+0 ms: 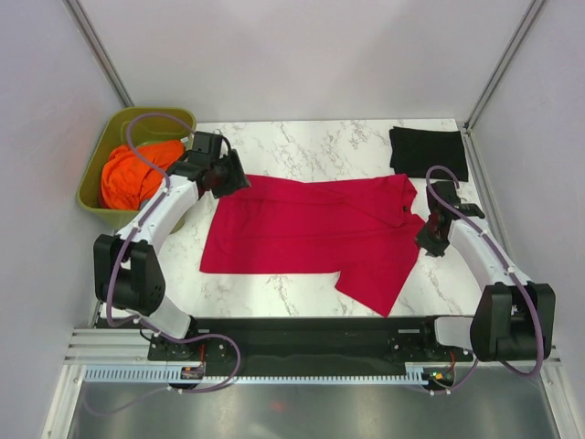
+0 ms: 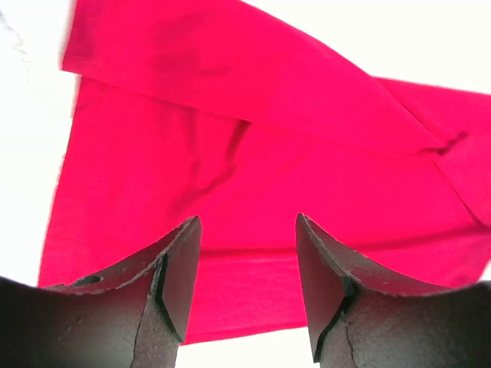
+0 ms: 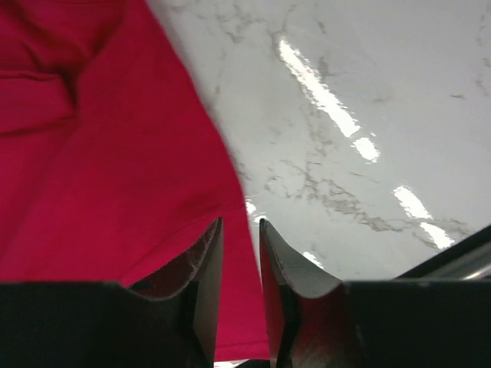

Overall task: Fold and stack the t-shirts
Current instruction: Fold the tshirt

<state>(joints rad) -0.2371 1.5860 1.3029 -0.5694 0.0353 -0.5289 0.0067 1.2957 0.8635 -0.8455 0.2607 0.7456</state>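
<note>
The crimson red t-shirt (image 1: 311, 229) lies spread across the middle of the marble table (image 1: 320, 146). The black t-shirt (image 1: 428, 151) lies folded at the back right corner. My left gripper (image 1: 236, 176) is over the red shirt's back left corner. In the left wrist view it (image 2: 247, 222) is open, with the red cloth (image 2: 230, 115) below the gap and nothing held. My right gripper (image 1: 428, 243) is at the shirt's right edge. In the right wrist view it (image 3: 240, 222) stands narrowly open over the cloth's edge (image 3: 92, 153).
An olive-green tub (image 1: 96, 178) with orange cloth (image 1: 137, 174) in it stands at the back left, just behind my left arm. Bare marble (image 3: 368, 153) lies to the right of the red shirt. Grey walls close in the table's sides and back.
</note>
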